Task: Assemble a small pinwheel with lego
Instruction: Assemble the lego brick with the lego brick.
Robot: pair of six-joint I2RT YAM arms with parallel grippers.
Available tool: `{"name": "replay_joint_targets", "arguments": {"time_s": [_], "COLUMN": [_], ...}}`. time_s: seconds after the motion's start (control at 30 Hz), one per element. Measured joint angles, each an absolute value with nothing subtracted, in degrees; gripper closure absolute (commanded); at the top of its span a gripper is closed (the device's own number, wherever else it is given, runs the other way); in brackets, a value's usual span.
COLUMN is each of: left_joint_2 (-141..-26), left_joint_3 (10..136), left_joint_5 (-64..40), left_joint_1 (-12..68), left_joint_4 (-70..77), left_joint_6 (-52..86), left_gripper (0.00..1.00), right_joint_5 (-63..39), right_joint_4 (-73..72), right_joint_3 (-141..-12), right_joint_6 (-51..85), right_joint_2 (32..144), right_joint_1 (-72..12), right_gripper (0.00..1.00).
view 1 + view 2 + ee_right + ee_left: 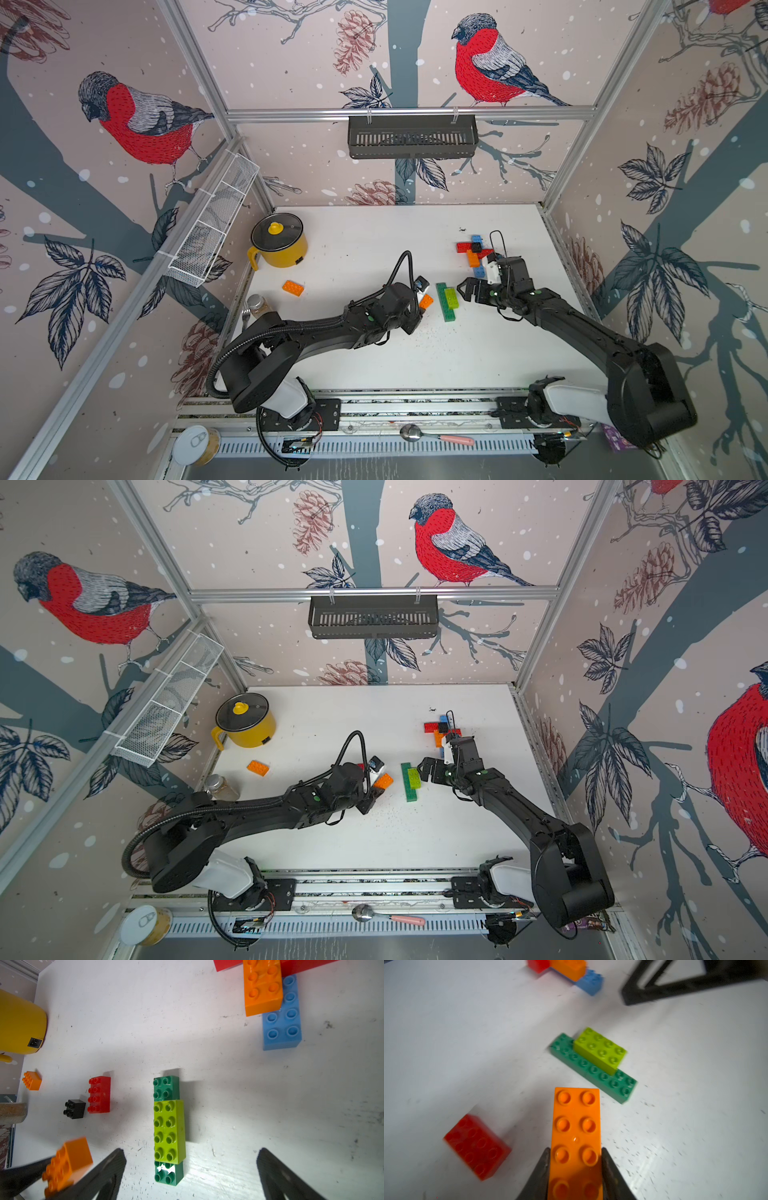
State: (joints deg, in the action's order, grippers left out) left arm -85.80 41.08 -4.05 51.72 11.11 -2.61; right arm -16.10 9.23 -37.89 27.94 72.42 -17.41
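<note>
My left gripper [575, 1150] is shut on one end of an orange lego brick [576, 1126], which sticks out ahead of the fingers, studs up. A lime brick [600, 1050] sits on a long dark green brick [604, 1078] just beyond it. My right gripper [191, 1150] is open, facing the near end of that green and lime stack [169, 1132]. A cluster of red, blue, orange and black bricks [476, 249] lies at the back right. A loose red brick [99, 1095] and a black square brick [74, 1108] lie near the left arm.
Another orange brick [293, 287] lies near a yellow lidded pot [279, 245] at the back left. A jar [257, 305] stands by the table's left edge. A spoon [432, 434] and a can [195, 444] lie on the front rail.
</note>
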Motion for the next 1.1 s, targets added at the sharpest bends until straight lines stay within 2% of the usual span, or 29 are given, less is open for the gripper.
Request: {"name": "replay_joint_targets", "arguments": {"time_s": [0.23,0.43,0.57,1.1], "left_joint_2": [-91.44,-99.66,-103.22,-108.18], "left_joint_3": [46.28,56.1,60.03,63.2], "left_joint_5": [-17.02,-26.41,-29.89,-31.33], "left_joint_1": [48.1,42.85,42.24,42.06], "left_joint_4": [8.67,2.57,-1.04,-2.35], "left_joint_6": [-21.17,-28.12,-30.63,-30.37], "left_gripper": [0.92,0.96,0.96,0.97], "right_joint_5": [-18.0,-20.01,-21.47,-22.61], "right_joint_4": [8.49,7.53,7.2,6.02], "right_joint_3": [-37.6,-36.64,-35.88,-34.72], "right_joint_6": [28.25,28.14,28.25,27.83], "right_joint_2": [72.84,72.82,72.82,74.7], "right_joint_1": [-16.97,-16.93,-16.8,-16.75], "right_gripper": [0.01,0.0,0.01,0.0]}}
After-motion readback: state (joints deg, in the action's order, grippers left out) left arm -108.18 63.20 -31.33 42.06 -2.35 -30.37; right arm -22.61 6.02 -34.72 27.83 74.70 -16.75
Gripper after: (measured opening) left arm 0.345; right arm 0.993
